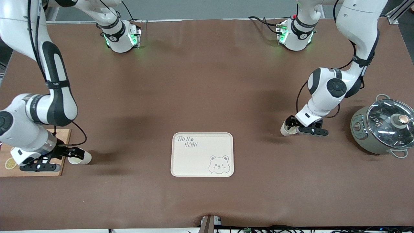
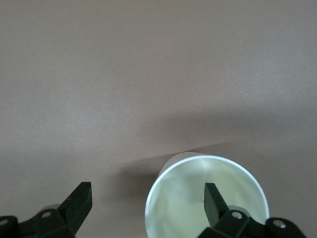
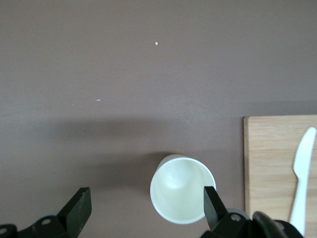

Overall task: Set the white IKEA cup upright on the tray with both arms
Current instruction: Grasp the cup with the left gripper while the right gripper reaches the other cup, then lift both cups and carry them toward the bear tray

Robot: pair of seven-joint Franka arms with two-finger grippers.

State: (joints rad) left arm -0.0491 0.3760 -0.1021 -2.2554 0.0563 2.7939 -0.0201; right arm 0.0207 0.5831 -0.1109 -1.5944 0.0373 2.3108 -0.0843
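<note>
Left gripper low over the brown surface toward the left arm's end, black fingers spread wide: one finger inside the mouth of a smooth white cup, the other finger out over bare surface, so nothing clamped. Round thin rim, glossy inner wall, cup upright on the matte, faintly grained cloth. Just toward that end of the surface, a squat grey-green pot with a domed glass lid and a copper-coloured knob.

Right gripper well above the surface at the right arm's end, likewise wide open, one finger above the rim of a second white cup, nothing gripped. Beside it, a pale wooden cutting board carrying a white plastic knife and a lemon slice.

Between the two cups, well apart from each, the flat cream tray: rectangular, rounded corners, raised lip, grey bear drawing and lettering, bare of cups.
</note>
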